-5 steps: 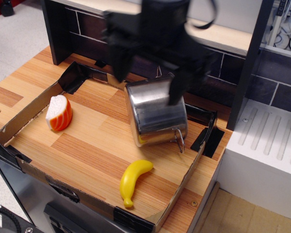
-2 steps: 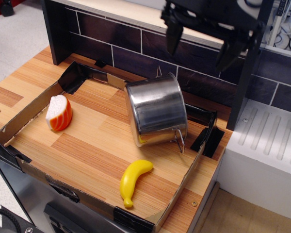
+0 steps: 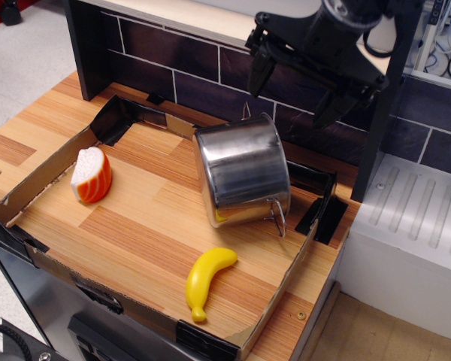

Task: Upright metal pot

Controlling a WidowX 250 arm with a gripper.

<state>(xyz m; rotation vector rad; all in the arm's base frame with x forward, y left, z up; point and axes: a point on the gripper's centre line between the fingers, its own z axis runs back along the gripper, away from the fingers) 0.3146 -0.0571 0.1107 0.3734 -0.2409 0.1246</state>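
The end effector (image 3: 293, 94), jaws spread wide and empty, is now moving sideways and slightly down, the metal pot (image 3: 243, 171) tilted, not upright.

This looks like a robotics lab dressed as a toy kitchen. A light wooden counter (image 3: 37, 128) carries a low cardboard wall taped with black tape (image 3: 286, 282), backed by a dark tiled play-kitchen backsplash (image 3: 173, 71) and a white ridged drainboard (image 3: 417, 218). A yellow plastic toy banana (image 3: 208, 280) and an orange-and-white toy salmon piece (image 3: 91, 175) lie there; bundled cables (image 3: 443, 45) hang behind.
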